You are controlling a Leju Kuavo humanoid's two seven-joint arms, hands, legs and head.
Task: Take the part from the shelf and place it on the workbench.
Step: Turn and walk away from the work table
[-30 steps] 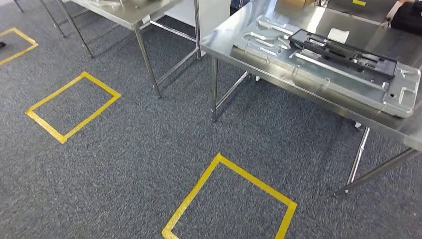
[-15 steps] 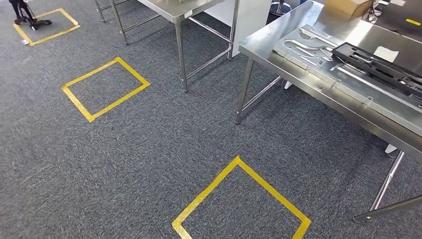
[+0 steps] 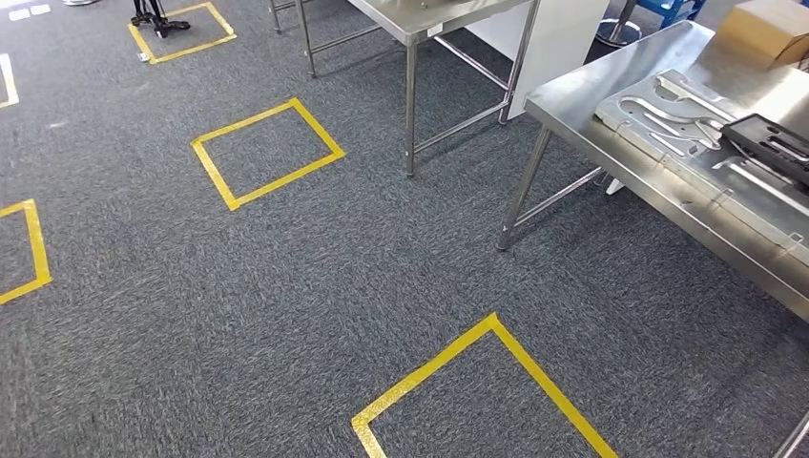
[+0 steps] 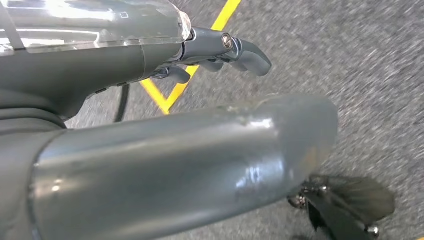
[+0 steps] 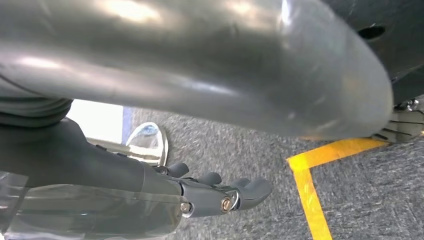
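Carpet (image 3: 286, 286) of grey weave fills the floor in the head view, marked with yellow tape squares (image 3: 265, 153). At the right stands a steel workbench (image 3: 591, 100), and on it lies a flat silver metal panel (image 3: 668, 124) with cut-out shapes; a black part (image 3: 777, 143) rests on the panel's far right side, running off the picture's edge. Beyond it, at the bench's far end, sits a cardboard box (image 3: 768, 27), its contents hidden. A second steel table (image 3: 429, 14) stands farther off, left of the bench. The left hand (image 4: 220, 52) hangs over the carpet with fingers loosely spread, holding nothing. The right hand (image 5: 215, 192) seems likewise empty, fingers slightly curled and apart, though the blur makes this less sure.
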